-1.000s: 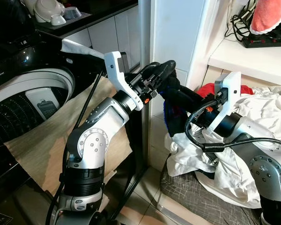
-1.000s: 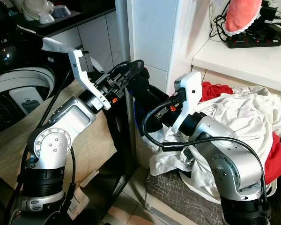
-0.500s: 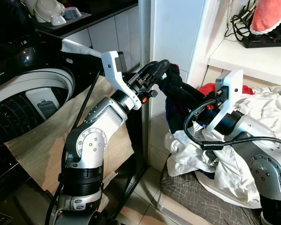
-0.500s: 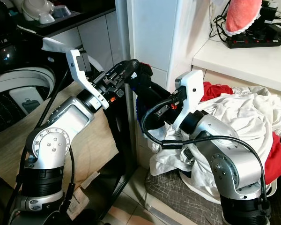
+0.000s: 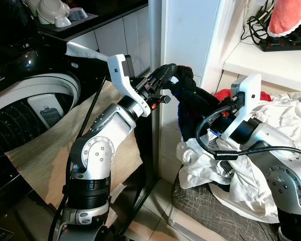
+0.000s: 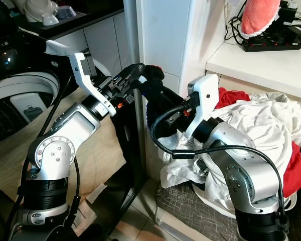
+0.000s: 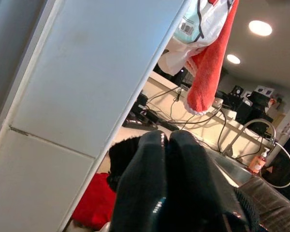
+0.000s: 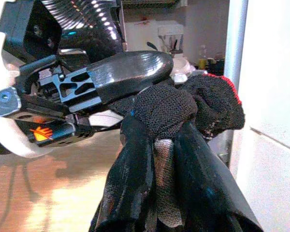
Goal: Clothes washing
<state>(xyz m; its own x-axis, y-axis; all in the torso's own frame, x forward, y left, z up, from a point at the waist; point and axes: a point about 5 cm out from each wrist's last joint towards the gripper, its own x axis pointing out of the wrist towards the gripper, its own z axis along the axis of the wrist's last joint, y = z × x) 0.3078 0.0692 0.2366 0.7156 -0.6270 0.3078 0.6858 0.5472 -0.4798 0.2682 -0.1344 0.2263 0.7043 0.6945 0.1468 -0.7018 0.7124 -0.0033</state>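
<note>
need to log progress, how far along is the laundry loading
Early stage. Done: the washer stands open. In hand: both grippers, the left gripper and the right gripper, are shut on one dark garment held up beside the pillar. Left: carrying it to the drum, then the white and red clothes pile, which looks full.

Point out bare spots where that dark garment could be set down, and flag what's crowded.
Free: the white counter in front of the power strip, and the tan sheet beside the washer drum. Crowded: the laundry pile, and the gap by the metal post, where left gripper and right gripper both pinch the dark garment.
</note>
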